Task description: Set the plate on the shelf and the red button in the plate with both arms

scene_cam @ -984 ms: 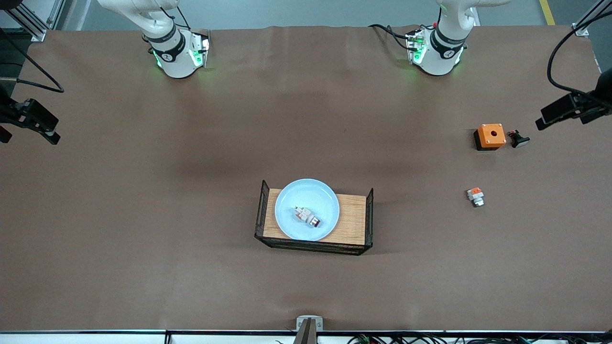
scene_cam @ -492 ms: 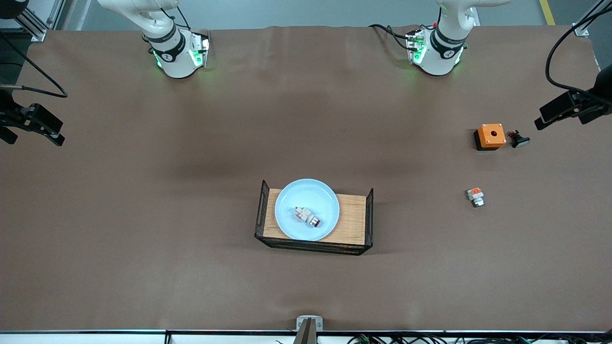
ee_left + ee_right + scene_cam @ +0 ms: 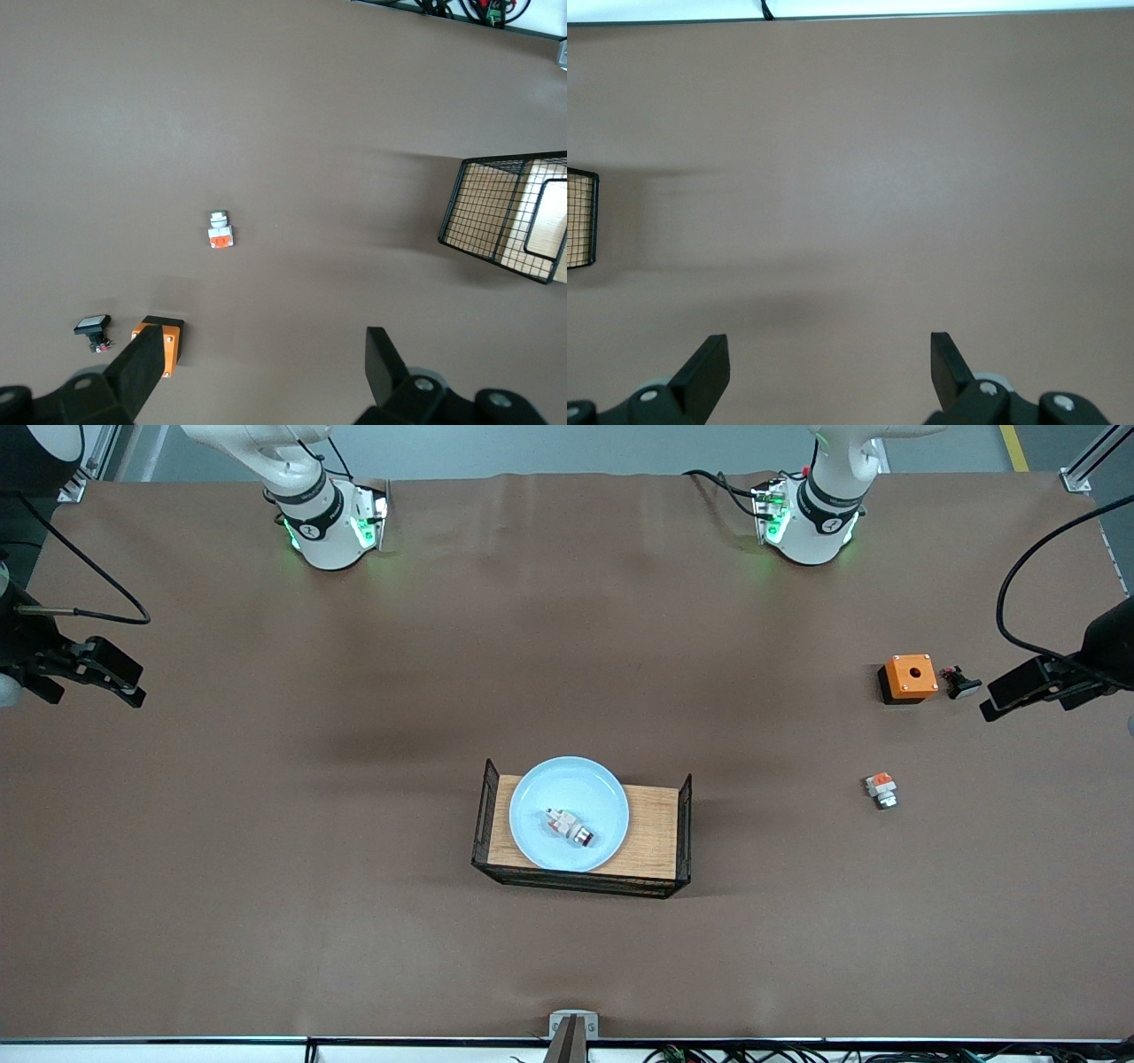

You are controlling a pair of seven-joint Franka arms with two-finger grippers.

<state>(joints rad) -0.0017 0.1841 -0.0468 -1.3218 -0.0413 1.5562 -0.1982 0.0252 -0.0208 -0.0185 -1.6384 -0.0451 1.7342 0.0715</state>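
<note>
The pale blue plate [image 3: 576, 784] rests on a wooden tray with black wire ends [image 3: 656, 825] in the middle of the table. The red button [image 3: 570, 826] lies on its side in the plate. My left gripper [image 3: 1012, 691] is open and empty, up over the left arm's end of the table beside the orange box [image 3: 909, 677]. In its wrist view [image 3: 261, 356] the tray's wire end [image 3: 496, 212] shows, with the plate hidden. My right gripper [image 3: 104, 673] is open and empty over the right arm's end; its wrist view [image 3: 827, 354] shows table with the tray's other wire end at the left edge.
An orange box with a hole [image 3: 170, 332] and a small black part [image 3: 959, 683] lie at the left arm's end. A squat orange-topped white block [image 3: 881, 789] lies nearer the front camera than the box; it also shows in the left wrist view [image 3: 220, 230].
Both grippers have shifted over their ends of the table; the left one now hangs close beside the small black part. Plate, button and tray have not moved.
</note>
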